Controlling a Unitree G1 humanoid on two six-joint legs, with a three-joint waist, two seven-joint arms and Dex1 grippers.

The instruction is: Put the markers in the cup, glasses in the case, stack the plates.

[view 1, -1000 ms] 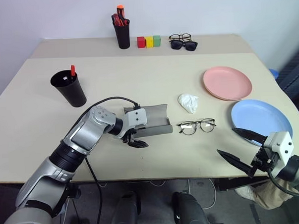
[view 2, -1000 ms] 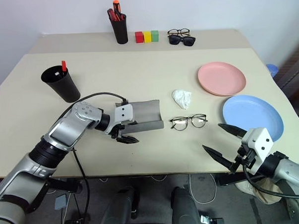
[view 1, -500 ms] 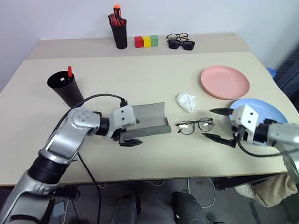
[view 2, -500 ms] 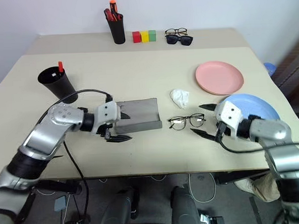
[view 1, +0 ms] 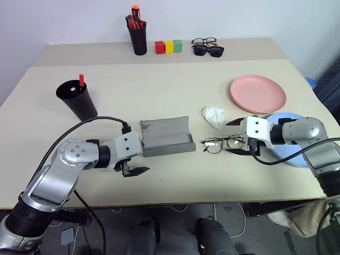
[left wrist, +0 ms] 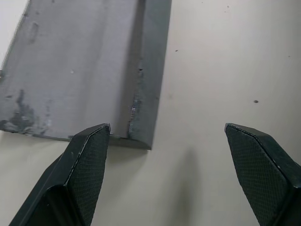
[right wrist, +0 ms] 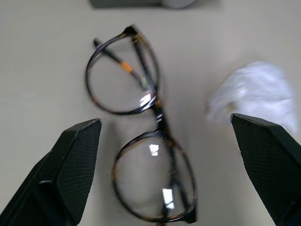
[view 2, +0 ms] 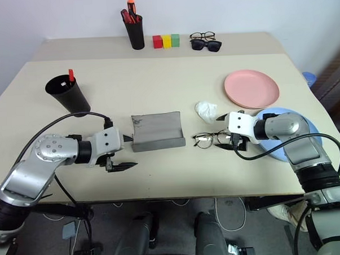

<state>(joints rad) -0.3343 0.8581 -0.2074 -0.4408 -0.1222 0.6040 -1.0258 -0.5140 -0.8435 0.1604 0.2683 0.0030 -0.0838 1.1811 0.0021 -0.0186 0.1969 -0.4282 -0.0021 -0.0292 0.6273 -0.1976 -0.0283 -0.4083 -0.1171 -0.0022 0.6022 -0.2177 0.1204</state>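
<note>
Right wrist view: the right gripper point(right wrist: 164, 136) stands fully open, and the glasses point(right wrist: 143, 127) lie between its two fingers, untouched. In the left eye view the glasses sit at centre right of the frame on the table point(view 1: 157, 83), just right of the case point(view 1: 166, 136) and just below a crumpled white wad point(view 1: 214, 116).

Step in hand, as judged: grasp the glasses for transfer to the case. Lower the fingers squarely over the bridge or across one rim, and close gently; the frame is thin and likely to slip or flex. Keep clear of the wad. Lift level, then carry leftward to the case.

The glasses have a thin dark frame with tortoise tint, clear roundish lenses and folded temples. The case is grey, hinged, lying open with its hollow upward.

The left gripper point(view 1: 135, 166) hangs open at lower left of the case, holding nothing.

The pink plate point(view 1: 258, 93) and blue plate point(view 1: 297, 134) lie apart at the right, unstacked.
</note>
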